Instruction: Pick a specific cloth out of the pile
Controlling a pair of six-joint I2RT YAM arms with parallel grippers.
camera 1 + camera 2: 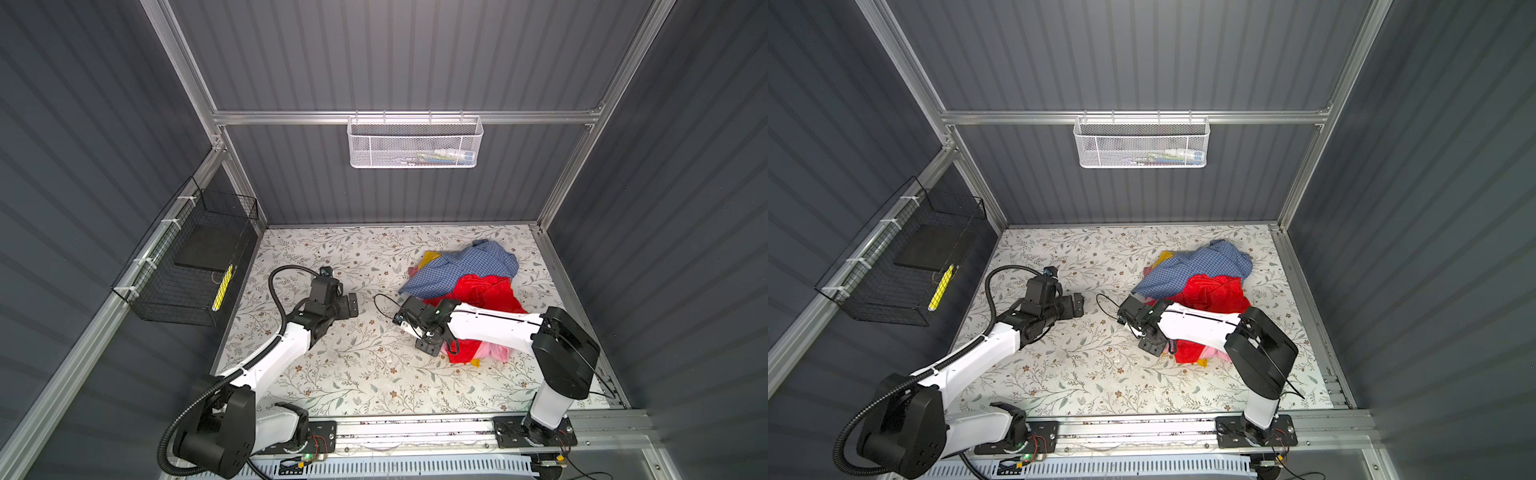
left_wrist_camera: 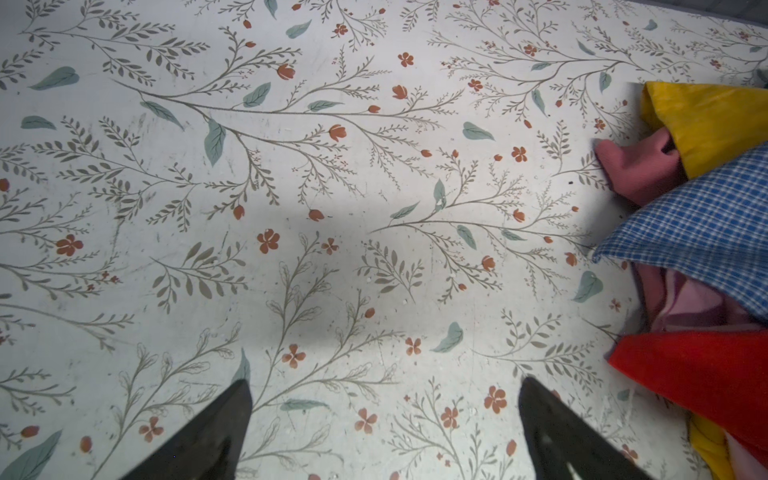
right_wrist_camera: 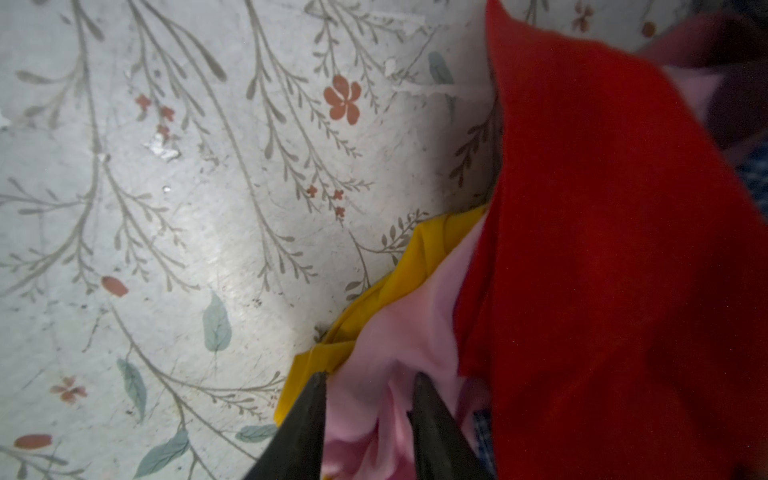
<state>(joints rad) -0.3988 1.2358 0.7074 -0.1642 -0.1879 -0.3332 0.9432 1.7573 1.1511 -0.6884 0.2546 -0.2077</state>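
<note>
Aluminium rail (image 1: 415, 428) fronts floral tabletop (image 1: 353, 374) bearing pile (image 1: 465, 266); grey ribbed walls (image 1: 395, 62) around.

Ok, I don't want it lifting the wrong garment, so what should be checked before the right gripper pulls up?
1. Yellow cloth in view: ok, an edge peeks from under the pile.
2. Yellow cloth inside the right gripper: not ok, a fold of the light pink cloth sits between its jaws; the yellow lies beside one finger.
3. Grip firmly closed: not ok, the jaws are still closing.
4. Yellow cloth uncovered: not ok, the red cloth and the pink one lie over it.
5. Left gripper open and clear: ok, above bare table.
</note>
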